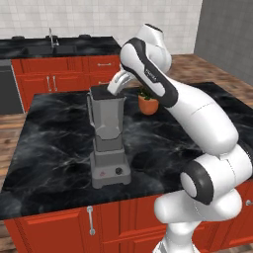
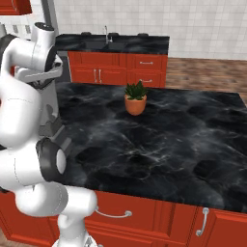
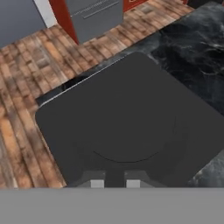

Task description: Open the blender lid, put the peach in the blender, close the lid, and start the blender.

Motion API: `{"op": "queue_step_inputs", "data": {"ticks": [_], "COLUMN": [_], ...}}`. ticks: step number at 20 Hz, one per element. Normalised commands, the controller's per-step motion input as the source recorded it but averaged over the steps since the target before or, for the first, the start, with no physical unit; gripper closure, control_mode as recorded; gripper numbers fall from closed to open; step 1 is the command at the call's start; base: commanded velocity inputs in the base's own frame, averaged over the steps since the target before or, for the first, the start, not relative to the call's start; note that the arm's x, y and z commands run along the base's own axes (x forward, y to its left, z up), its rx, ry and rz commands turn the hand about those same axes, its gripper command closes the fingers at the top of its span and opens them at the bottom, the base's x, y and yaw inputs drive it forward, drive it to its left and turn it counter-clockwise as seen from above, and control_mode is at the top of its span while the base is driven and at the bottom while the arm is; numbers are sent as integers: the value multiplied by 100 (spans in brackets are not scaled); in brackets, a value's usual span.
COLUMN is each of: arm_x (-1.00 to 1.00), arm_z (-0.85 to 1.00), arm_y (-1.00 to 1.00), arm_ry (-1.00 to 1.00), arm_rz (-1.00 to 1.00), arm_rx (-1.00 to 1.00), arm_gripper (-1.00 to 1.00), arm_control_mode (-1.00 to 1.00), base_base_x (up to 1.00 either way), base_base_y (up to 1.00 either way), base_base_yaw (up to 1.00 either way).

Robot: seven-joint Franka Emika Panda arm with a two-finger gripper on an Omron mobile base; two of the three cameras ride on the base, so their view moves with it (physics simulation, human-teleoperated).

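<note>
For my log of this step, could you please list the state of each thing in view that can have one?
blender: upright on the black island counter, not visibly running.
blender lid: still on the jar, closed.
hand: just above the lid, holding nothing; fingertips close together.
potted plant: upright on the counter, apart from the blender.

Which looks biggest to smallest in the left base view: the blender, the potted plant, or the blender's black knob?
1. The blender, by far the tallest thing on the counter.
2. The potted plant; it stands farther from the camera and is partly hidden by the arm, so it may look smaller than it is.
3. The black knob, a small dot on the base.
</note>
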Motion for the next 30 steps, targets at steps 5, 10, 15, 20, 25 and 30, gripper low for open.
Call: {"op": "queue_step_inputs", "data": {"ticks": [5,10,15,20,25,30], "arm_x": [-1,-3,-23,-73,-100,-100], "arm_z": [0,13,34,15,-11,-55], "arm_y": [6,0,0,0,1,13], "arm_ry": [0,0,-1,-7,-10,0], "arm_rz": [0,0,-4,-19,-41,-49], "arm_rx": [0,0,0,0,0,-1], "arm_gripper": [-100,-100,-100,-100,-100,-100], "arm_control_mode": [-100,-100,-100,-100,-100,-100], "base_base_x": [0,0,0,0,0,0], "base_base_y": [0,0,0,0,0,0], "base_base_yaw": [0,0,0,0,0,0]}}
